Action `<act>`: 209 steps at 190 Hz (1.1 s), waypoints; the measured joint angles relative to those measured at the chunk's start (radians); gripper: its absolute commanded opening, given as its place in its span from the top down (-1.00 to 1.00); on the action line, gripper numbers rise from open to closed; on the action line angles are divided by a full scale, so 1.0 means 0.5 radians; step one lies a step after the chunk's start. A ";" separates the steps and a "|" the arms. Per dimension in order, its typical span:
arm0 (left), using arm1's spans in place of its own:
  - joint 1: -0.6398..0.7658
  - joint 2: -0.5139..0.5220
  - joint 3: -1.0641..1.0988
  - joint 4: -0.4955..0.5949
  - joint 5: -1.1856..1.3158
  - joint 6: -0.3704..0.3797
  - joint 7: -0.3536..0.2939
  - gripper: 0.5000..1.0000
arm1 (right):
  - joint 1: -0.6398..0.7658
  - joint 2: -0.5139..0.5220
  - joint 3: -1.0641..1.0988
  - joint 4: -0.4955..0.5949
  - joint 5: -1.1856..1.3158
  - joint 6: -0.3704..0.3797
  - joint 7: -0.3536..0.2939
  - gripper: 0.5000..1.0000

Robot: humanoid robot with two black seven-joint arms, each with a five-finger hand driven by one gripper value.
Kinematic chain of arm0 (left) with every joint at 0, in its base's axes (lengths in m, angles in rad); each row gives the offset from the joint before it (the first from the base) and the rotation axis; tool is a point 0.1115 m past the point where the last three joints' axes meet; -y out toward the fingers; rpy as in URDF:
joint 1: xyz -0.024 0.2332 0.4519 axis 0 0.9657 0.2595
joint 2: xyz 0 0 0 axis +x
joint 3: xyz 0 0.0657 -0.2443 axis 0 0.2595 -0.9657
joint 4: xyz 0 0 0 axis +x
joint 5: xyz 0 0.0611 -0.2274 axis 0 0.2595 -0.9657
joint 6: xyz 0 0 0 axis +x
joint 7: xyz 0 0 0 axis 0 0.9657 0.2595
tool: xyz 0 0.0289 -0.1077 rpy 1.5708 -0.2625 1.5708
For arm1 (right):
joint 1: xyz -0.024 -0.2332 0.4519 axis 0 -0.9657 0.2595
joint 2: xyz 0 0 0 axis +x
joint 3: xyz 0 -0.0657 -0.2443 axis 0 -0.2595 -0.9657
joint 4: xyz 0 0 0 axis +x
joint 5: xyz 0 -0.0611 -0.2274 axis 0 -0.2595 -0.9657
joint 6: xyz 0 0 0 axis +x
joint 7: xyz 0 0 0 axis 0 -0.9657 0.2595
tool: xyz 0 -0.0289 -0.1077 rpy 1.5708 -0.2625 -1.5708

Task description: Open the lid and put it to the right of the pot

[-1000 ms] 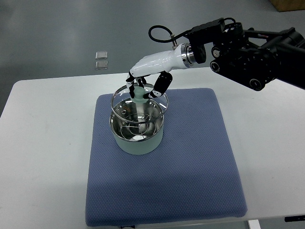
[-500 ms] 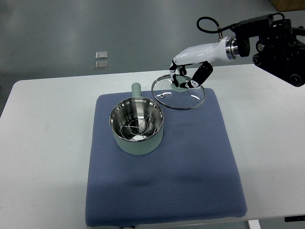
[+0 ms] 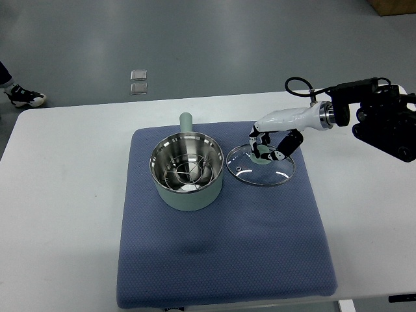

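One working hand on record: the right hand point(image 3: 268, 146), fingers curled round the knob of the glass lid point(image 3: 260, 166). We log the lid directly beneath that hand, low over or on the blue mat point(image 3: 221, 260); we cannot tell if it touches. To the hand's left stands the open pot point(image 3: 187, 172), just beside the lid's rim, handle pointing away.

Pale green pot point(image 3: 187, 174) with steel inside, clear lid point(image 3: 260, 165), dotted blue mat point(image 3: 224, 260), white table point(image 3: 58, 214).
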 measured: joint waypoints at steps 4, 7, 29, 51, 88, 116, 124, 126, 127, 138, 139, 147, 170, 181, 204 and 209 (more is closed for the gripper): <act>0.000 0.000 0.000 0.000 0.000 0.000 0.000 -1.00 | -0.002 -0.002 0.003 0.000 0.005 -0.001 0.000 1.00; 0.000 0.000 0.000 0.000 0.000 0.000 0.000 -1.00 | -0.003 -0.003 0.005 -0.001 0.007 -0.001 0.000 1.00; 0.000 0.000 0.000 0.000 -0.001 0.003 0.000 -1.00 | -0.008 -0.005 0.016 0.000 0.025 -0.001 0.000 -0.63; 0.000 0.000 0.000 0.000 -0.001 0.004 0.000 -1.00 | -0.013 -0.007 0.022 0.000 0.163 0.013 0.000 -0.73; 0.000 0.000 0.000 0.000 -0.001 0.004 0.000 -1.00 | 0.003 -0.014 0.042 -0.014 0.456 0.022 0.000 -0.73; 0.000 0.000 0.000 0.000 -0.001 0.003 0.000 -1.00 | -0.009 -0.003 0.239 -0.112 0.723 0.061 0.000 -0.73; 0.000 0.000 0.000 0.000 -0.001 0.002 0.000 -1.00 | -0.018 0.006 0.296 -0.158 0.840 0.102 0.000 -0.73; 0.000 0.000 0.000 0.000 -0.001 0.001 0.000 -1.00 | -0.022 0.008 0.308 -0.169 0.871 0.114 0.000 -0.73; 0.000 0.000 0.000 0.000 -0.001 0.001 0.000 -1.00 | -0.026 0.010 0.318 -0.181 0.906 0.128 -0.001 -0.73; 0.000 0.000 0.000 0.000 -0.001 0.000 0.000 -1.00 | -0.057 0.023 0.363 -0.243 1.131 0.220 -0.047 -0.73; 0.000 0.000 0.000 0.000 -0.001 0.000 0.000 -1.00 | -0.060 0.025 0.366 -0.250 1.155 0.229 -0.057 -0.73; 0.000 0.000 0.000 0.000 -0.001 0.000 0.000 -1.00 | -0.086 0.031 0.388 -0.293 1.364 0.297 -0.144 -0.73; 0.000 0.000 0.000 0.000 0.000 0.000 0.000 -1.00 | -0.165 0.040 0.414 -0.384 2.060 0.389 -0.512 -0.73; 0.000 0.000 0.000 0.000 0.000 0.000 0.000 -1.00 | -0.208 0.049 0.416 -0.417 2.404 0.396 -0.675 -0.73; 0.000 0.000 0.000 0.000 0.000 0.000 0.000 -1.00 | -0.276 0.109 0.419 -0.476 2.980 0.397 -0.863 -0.73; 0.000 0.000 0.000 0.000 0.000 0.000 0.000 -1.00 | -0.296 0.124 0.419 -0.490 3.107 0.398 -0.903 -0.73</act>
